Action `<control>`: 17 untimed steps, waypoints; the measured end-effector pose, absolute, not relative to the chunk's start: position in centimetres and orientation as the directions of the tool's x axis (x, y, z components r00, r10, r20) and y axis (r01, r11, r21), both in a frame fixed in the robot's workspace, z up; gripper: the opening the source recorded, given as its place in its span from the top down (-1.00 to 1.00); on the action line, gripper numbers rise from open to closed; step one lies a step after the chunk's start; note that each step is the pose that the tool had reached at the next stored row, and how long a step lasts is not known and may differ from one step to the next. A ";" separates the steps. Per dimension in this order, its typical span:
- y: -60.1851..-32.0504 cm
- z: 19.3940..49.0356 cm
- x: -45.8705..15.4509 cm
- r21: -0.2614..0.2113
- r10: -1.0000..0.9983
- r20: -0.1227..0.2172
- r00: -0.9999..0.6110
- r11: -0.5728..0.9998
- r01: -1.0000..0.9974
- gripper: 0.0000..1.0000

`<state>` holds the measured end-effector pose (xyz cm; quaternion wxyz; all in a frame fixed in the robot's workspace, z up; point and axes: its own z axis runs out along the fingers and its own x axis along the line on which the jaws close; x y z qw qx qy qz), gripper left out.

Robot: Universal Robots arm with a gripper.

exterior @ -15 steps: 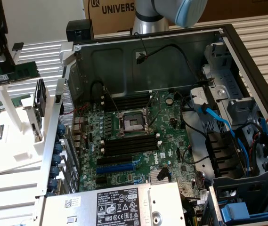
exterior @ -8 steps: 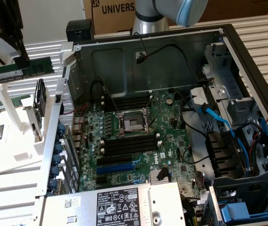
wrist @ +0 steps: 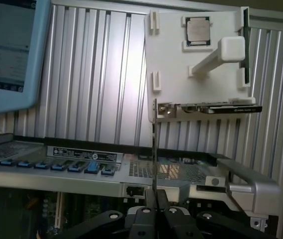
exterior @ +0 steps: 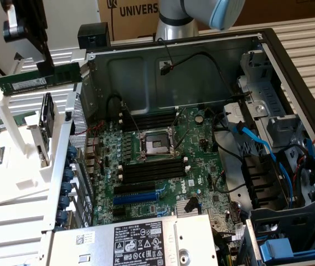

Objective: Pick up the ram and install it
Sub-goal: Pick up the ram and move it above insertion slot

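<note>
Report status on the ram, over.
Hand shut on the ram. Ram level at the top of the white rack, outside the computer case. The case wall stands between it and the motherboard.

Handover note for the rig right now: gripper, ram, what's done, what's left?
Gripper: shut on the ram, gripping its upper edge.
Ram: held roughly level in the air above the white rack at the exterior view's left, outside the open case.
Done: pickup.
Left: install. The ram is not in any motherboard slot.
</note>
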<state>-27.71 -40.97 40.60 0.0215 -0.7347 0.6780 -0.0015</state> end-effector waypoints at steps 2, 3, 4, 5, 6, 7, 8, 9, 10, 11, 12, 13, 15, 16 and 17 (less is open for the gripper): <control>-41.0 40.6 -26.9 -0.034 -0.996 -0.027 0.080 -0.079 -0.996 0.76; -41.0 40.7 -26.5 -0.033 -0.996 -0.027 0.080 -0.080 -0.996 0.76; -41.0 40.7 -26.1 -0.033 -0.996 -0.027 0.080 -0.080 -0.996 0.76; -41.0 40.7 -25.7 -0.033 -0.996 -0.027 0.081 -0.080 -0.996 0.76; -41.0 40.7 -25.3 -0.034 -0.996 -0.027 0.081 -0.080 -0.996 0.76; -41.0 40.7 -25.0 -0.033 -0.996 -0.027 0.081 -0.080 -0.996 0.76; -41.0 40.7 -24.6 -0.034 -0.996 -0.027 0.080 -0.079 -0.996 0.76; -41.0 40.7 -24.2 -0.033 -0.996 -0.027 0.080 -0.080 -0.996 0.76; -41.0 40.7 -23.8 -0.033 -0.996 -0.027 0.080 -0.080 -0.996 0.76; -41.0 40.7 -23.4 -0.034 -0.996 -0.027 0.080 -0.080 -0.996 0.76; -41.0 40.7 -23.0 -0.034 -0.996 -0.027 0.081 -0.080 -0.996 0.76; -41.0 40.8 -22.6 -0.034 -0.996 -0.027 0.080 -0.080 -0.996 0.76; -41.0 40.8 -21.8 -0.034 -0.996 -0.027 0.080 -0.080 -0.996 0.76; -41.0 40.8 -21.4 -0.033 -0.996 -0.027 0.080 -0.080 -0.996 0.76; -41.0 40.8 -21.1 -0.033 -0.996 -0.027 0.081 -0.080 -0.996 0.76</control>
